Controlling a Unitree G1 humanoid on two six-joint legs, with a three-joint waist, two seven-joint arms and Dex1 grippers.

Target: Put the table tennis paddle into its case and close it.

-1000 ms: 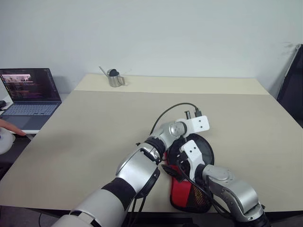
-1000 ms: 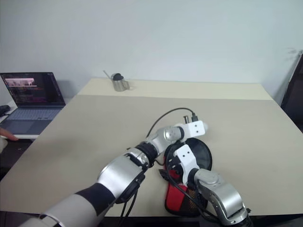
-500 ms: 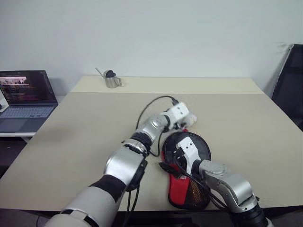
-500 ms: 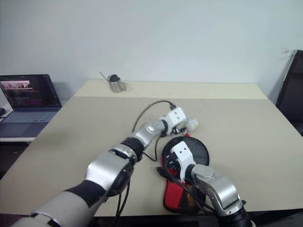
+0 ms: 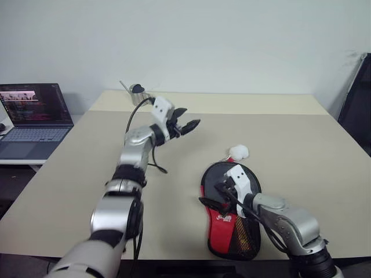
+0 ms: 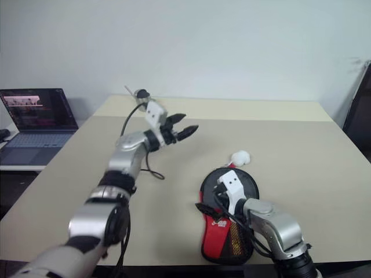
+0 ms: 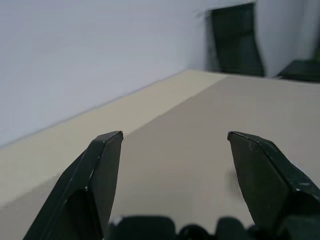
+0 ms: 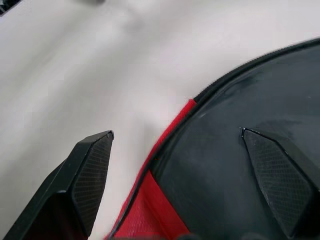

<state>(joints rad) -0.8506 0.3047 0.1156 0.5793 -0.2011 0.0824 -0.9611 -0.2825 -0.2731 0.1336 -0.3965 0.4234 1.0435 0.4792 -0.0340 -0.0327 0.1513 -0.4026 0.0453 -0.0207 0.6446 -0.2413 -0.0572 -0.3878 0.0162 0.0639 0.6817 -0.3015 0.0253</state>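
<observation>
The case (image 5: 223, 226) lies flat near the table's front edge, its black round end away from me and its red mesh end toward me. Its white fluffy charm (image 5: 239, 152) rests on the table just beyond the round end. The table tennis paddle is hidden. My right gripper (image 5: 217, 194) is open and low over the left rim of the round end; in the right wrist view (image 8: 176, 132) one finger is above the table and the other above the black fabric (image 8: 215, 170). My left gripper (image 5: 190, 117) is open and empty, raised in the air well to the left of the case.
A laptop (image 5: 35, 113) stands open on a side desk at the left. A small metal cup (image 5: 138, 95) sits at the table's far left edge. A black chair (image 5: 360, 104) is at the right. Bare tabletop (image 5: 290, 127) spreads behind and right of the case.
My left gripper opened, let go at the case's far end, and swung up and left. The white charm is now uncovered. My right gripper stayed open at the case.
</observation>
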